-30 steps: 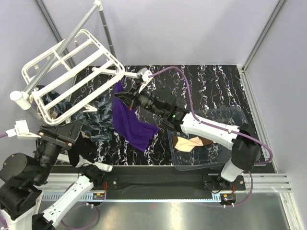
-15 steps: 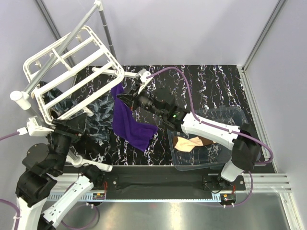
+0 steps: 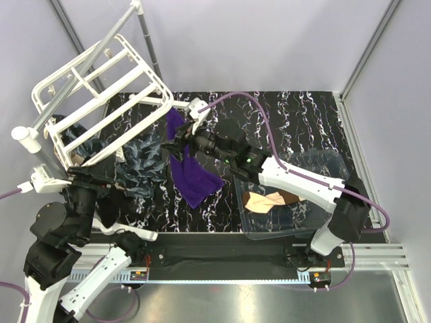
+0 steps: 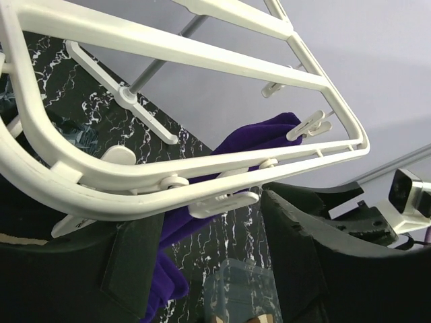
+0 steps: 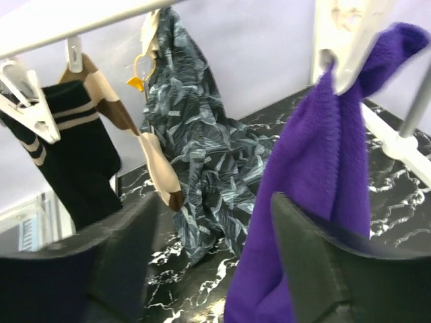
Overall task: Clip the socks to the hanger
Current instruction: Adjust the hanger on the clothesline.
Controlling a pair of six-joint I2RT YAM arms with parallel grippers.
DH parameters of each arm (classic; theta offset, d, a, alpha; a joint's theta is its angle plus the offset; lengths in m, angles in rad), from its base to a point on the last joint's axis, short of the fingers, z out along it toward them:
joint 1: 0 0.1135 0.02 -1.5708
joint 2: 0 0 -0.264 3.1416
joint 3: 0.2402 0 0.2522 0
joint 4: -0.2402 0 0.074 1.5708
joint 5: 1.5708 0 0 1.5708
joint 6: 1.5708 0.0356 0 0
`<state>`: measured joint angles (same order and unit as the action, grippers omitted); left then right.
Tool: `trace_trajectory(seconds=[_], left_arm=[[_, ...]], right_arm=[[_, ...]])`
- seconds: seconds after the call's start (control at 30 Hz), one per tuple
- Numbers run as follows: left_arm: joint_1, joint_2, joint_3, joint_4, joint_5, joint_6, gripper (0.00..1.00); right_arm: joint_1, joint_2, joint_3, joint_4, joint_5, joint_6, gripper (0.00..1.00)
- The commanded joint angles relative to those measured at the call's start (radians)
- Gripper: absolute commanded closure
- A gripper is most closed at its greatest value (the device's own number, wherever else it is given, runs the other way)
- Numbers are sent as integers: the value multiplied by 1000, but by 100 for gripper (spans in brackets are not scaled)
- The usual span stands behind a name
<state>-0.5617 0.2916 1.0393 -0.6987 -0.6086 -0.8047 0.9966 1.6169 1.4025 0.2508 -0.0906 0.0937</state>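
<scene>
— What had your right hand just done?

— My right gripper (image 5: 215, 208) had been pinched shut 1 second before. By this moment its 2 fingers stood wide apart with nothing between them. It had let go of the purple cloth (image 5: 316, 175), which stayed hanging from a white clip (image 5: 337, 67) at a corner of the hanger (image 4: 67, 176), just beside my right finger.

— And what did that mean for the job?

— I judged that piece was finished and the hand was free for the next one. 2 socks already hung from a rail of the hanger: the black striped sock (image 5: 74, 168) and the beige sock (image 5: 151, 158). A patterned garment (image 5: 195, 148) hung between them and the cloth. 1 peach sock (image 3: 266, 200) lay in the clear bin (image 3: 337, 161) under my right arm, well apart from the hanger. I took that as the next one to fetch.

— Your left side?

— My left gripper (image 4: 209, 222) sat under the hanger's near rim, and the frame had barely moved over that second. Its fingers were apart, but I could not tell whether they clamped the rim or only propped it.

— Anything else unclear?

— The clip's bite on the cloth was blurred and cut off at the top of my wrist view. From above, the hanger's rim hid the clip. The hung socks were lost in shadow beneath the frame, and my arm hid part of the bin.
</scene>
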Motion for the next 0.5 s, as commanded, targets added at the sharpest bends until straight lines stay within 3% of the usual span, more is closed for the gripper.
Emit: trace_trajectory(seconds=[0.0,0.2,0.47], left_arm=[[2,-5,11,59,-45,24,36],[2,-2,11,76,-46,42,35],[2,-3,10,88,-42,27,34]], right_arm=[[10,-83,-17,-8,84,-66,20],[8,-170,-149,102,23,-144,18],[10,-86,-238,468,-316,-229,28]])
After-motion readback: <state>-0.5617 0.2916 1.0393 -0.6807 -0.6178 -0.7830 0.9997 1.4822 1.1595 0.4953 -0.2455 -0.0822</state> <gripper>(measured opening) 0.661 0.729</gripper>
